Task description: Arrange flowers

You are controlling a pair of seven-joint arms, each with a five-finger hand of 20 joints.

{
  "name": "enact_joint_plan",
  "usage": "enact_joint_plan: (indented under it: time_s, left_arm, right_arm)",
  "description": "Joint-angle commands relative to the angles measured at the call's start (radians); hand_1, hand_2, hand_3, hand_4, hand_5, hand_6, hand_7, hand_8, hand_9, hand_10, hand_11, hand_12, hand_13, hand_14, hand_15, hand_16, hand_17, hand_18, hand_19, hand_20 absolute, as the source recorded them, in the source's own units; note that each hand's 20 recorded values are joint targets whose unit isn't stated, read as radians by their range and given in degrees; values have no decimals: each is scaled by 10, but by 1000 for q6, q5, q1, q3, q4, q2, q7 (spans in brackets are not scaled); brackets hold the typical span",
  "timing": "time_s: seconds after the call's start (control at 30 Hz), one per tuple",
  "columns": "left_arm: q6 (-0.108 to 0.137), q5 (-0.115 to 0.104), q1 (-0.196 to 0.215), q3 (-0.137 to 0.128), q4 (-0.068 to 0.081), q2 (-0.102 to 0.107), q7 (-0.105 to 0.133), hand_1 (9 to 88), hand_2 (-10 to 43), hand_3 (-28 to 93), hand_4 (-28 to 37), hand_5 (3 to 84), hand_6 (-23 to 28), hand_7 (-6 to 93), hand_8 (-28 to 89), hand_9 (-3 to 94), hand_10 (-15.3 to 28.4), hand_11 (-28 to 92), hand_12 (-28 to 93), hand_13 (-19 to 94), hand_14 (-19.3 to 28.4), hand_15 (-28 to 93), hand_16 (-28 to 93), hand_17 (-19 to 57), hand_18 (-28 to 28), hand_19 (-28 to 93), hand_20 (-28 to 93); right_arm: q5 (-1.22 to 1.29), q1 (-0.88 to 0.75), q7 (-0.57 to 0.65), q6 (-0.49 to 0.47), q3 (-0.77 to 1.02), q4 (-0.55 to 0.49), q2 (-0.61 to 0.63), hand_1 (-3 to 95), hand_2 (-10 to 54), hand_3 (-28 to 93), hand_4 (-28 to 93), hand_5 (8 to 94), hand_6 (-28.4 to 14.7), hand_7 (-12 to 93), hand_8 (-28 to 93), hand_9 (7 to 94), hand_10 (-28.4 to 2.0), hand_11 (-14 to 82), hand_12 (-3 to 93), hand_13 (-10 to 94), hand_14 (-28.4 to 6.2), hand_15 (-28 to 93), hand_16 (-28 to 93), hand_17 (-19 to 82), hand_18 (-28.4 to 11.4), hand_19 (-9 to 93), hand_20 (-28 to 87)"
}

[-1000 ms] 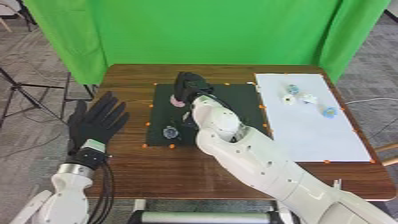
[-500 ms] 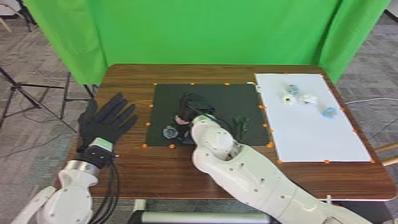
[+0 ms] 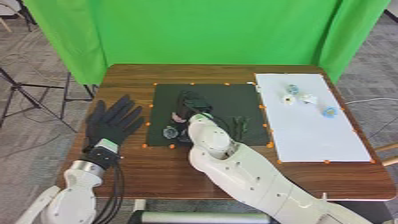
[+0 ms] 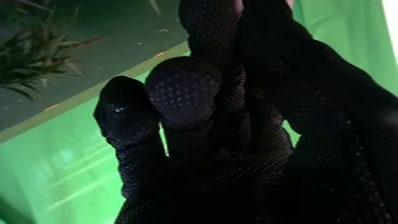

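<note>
In the head view my right hand (image 3: 195, 104) is over the dark mat (image 3: 238, 100), curled round the pink flower (image 3: 179, 118), whose head shows beside it. The grey-blue flower (image 3: 171, 132) lies close by, near the mat's left edge. A green sprig (image 3: 240, 125) is on the mat to the right of my forearm. In the right wrist view the right hand (image 4: 222, 170) has bent fingers with a sliver of pink at their tips, and leafy greenery (image 4: 40, 55) is beyond them. My left hand (image 3: 113, 125) is open, fingers spread, at the table's left side.
A white board (image 3: 320, 137) lies on the table's right, bearing a blue flower (image 3: 330, 112), a white flower (image 3: 308, 98), another white flower (image 3: 290, 99) and a small bluish flower (image 3: 293, 89). Orange markers line both areas. A green curtain (image 3: 204, 35) hangs behind the table (image 3: 133, 180).
My right hand has come toward the robot over the mat, bringing the pink flower closer to the grey-blue one. The green sprig has come into sight beside the forearm. My left hand has shifted slightly right.
</note>
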Motion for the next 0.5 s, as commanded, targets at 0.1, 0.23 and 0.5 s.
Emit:
enact_joint_plan:
  time_s: [0.1, 0.23, 0.5]
  left_arm:
    - [-3, 1, -6, 16, -1, -11, -12, 241, 158, 677, -283, 377, 55, 144, -103, 317, 115, 169, 88, 224, 131, 329, -78, -55, 141, 334, 92]
    - [2, 0, 3, 13, -5, -11, 1, 246, 166, 680, -283, 377, 54, 145, -103, 318, 115, 170, 88, 224, 130, 328, -78, -54, 141, 333, 91]
    - [6, -6, -3, 18, -3, -4, 16, 241, 158, 687, -283, 377, 54, 148, -103, 318, 114, 171, 89, 223, 130, 329, -78, -54, 141, 333, 92]
  right_arm:
    - [-14, -5, 3, 4, 12, -5, -24, 575, -46, 726, -283, 690, -18, 340, 70, 832, -96, 241, 430, 773, -74, 666, 368, 491, -203, 932, 461]
    - [-12, -9, -4, -8, 21, -12, -31, 567, -49, 726, -283, 667, -32, 283, 42, 830, -94, 216, 424, 771, -76, 666, 366, 488, -207, 932, 447]
    - [-2, -5, -17, -23, 22, -42, -24, 548, -82, 746, -283, 645, -38, 232, 22, 835, -94, 179, 433, 768, -79, 666, 364, 485, -208, 932, 439]
